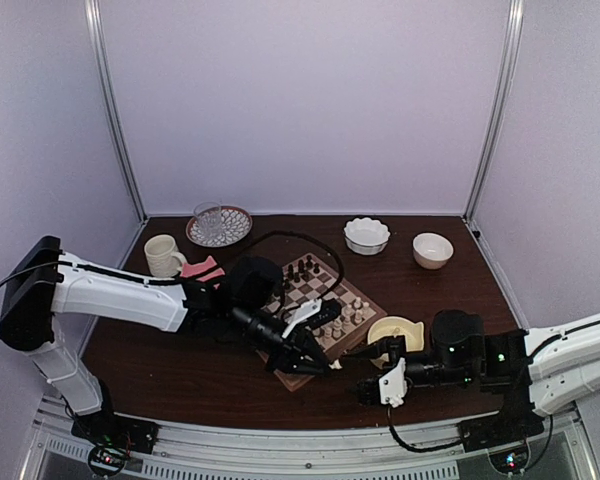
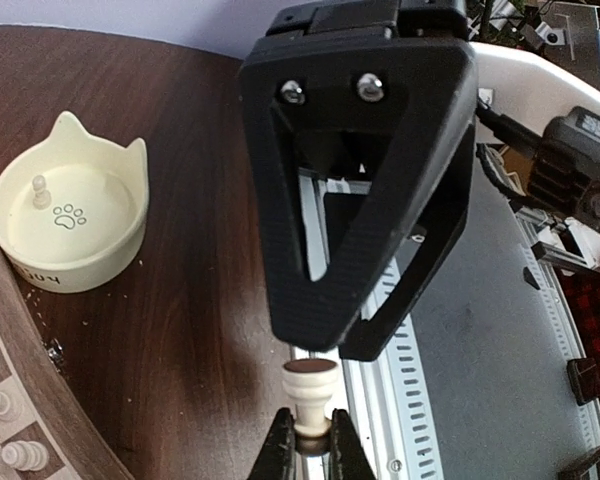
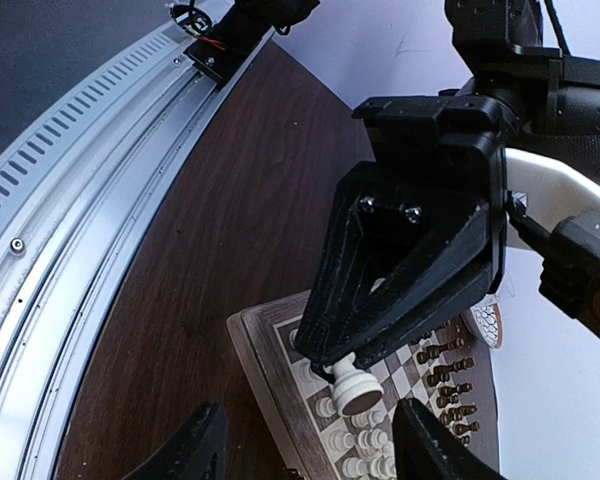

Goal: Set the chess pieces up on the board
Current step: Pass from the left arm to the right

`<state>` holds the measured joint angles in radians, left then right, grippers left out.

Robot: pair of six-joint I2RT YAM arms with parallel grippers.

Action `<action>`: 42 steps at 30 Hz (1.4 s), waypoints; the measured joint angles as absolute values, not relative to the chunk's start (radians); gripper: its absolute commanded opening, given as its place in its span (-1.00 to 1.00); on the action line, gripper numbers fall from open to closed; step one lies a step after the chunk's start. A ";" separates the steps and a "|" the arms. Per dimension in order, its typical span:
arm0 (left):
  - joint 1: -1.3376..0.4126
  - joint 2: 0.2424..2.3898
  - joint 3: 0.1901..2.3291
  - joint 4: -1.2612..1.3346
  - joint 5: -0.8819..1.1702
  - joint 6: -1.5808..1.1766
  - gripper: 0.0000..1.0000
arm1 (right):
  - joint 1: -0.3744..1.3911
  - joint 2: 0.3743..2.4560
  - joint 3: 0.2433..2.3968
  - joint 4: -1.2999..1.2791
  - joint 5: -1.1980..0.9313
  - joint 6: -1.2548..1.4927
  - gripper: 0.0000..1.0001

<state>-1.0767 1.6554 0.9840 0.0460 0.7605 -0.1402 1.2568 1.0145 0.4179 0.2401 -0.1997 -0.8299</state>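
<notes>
One chess piece (image 2: 310,392), cream, is clenched at its stem by the left end effector (image 2: 310,447), base pointing at the right end effector (image 3: 315,452). That one faces it with fingers spread and empty. The board (image 3: 265,350) lies just behind the left end effector. This looks like a handover or regrip. Next, the spread fingers need to close squarely on the piece. Piece type is unclear, the target square is hidden, and the board is cut off.

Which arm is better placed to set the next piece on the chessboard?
Left. The left tool is shut on a cream-white chess piece by the wooden checkered board; the right tool is open, empty.
</notes>
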 measured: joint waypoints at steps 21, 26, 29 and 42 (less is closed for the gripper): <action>-1.100 1.701 1.042 -0.081 0.791 -0.107 -1.00 | 1.328 1.091 0.472 0.191 -0.099 -0.894 -0.44; -1.102 1.701 1.042 -0.084 0.791 -0.107 -1.00 | 1.330 1.091 0.473 0.191 -0.088 -0.893 -0.45; -1.102 1.701 1.042 -0.084 0.794 -0.107 -1.00 | 1.331 1.092 0.473 0.191 -0.087 -0.893 -0.45; -1.105 1.702 1.042 -0.102 0.800 -0.107 -0.62 | 1.345 1.116 0.480 0.201 -0.067 -0.892 -0.87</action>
